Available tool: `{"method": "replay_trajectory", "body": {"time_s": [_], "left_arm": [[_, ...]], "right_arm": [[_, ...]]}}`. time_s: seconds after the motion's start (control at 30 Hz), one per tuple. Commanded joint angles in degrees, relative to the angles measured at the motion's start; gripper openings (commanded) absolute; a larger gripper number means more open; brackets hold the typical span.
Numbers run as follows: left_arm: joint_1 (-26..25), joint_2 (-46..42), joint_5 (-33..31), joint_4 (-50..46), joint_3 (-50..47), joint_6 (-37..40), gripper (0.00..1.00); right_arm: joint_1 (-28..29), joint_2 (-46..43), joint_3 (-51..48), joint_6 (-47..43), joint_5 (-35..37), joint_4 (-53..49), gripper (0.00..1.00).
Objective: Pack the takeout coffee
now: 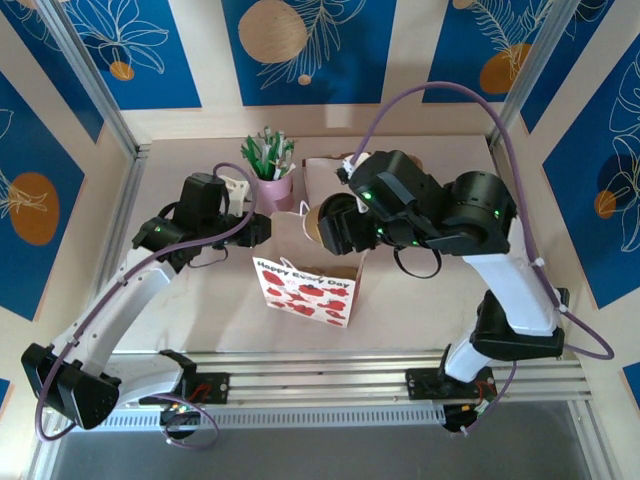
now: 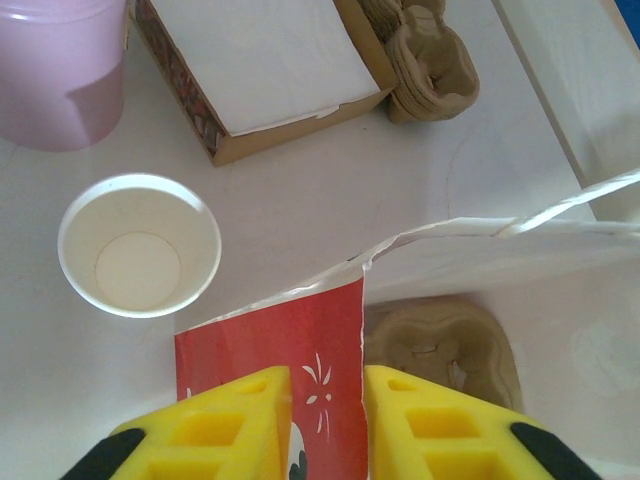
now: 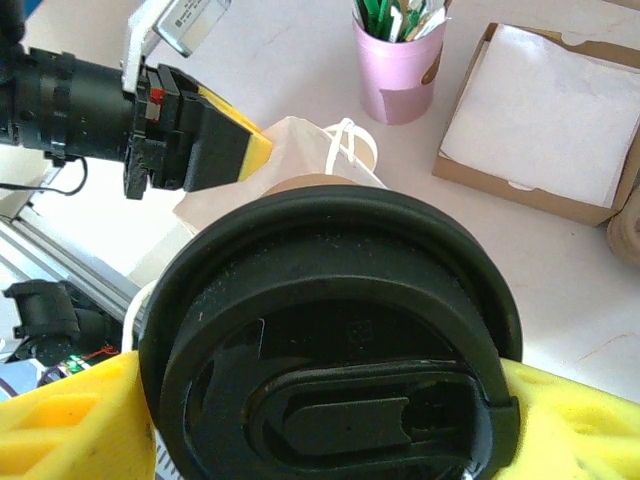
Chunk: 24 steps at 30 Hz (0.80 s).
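The right pincer (image 1: 330, 225) is clenching the lidded cup (image 1: 313, 222) just at 12 o'clock of the bag (image 1: 305, 290), whose rim the left pincer (image 2: 327, 385) is straddling, grip unclear.

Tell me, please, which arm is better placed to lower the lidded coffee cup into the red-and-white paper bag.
Right, probably. The right jaws hold the kraft-brown paper cup with its flat black lid near the open top of the red-and-white paper bag, while the left jaws straddle the bag's rim.
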Motion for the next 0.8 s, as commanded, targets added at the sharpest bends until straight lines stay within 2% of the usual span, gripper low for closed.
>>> {"method": "replay_trajectory", "body": {"time_s": [0.0,0.13,0.53,0.77], "left_arm": [[0.7,-0.1,1.6,0.2,1.3,0.6,0.22],[0.7,-0.1,1.8,0.2,1.5,0.6,0.16],[0.7,-0.2,2.2,1.0,1.0,0.5,0.00],[0.7,-0.2,2.9,1.3,0.7,0.4,0.00]], "right_arm": [[1.7,-0.6,-0.5,2.0,1.3,-8.7,0.58],[3.8,0.5,-2.3,2.5,1.0,-8.7,0.57],[4.0,1.3,-6.5,1.8,0.3,-8.7,0.56],[1.2,1.8,-11.3,0.4,-1.5,-8.7,0.55]]}}
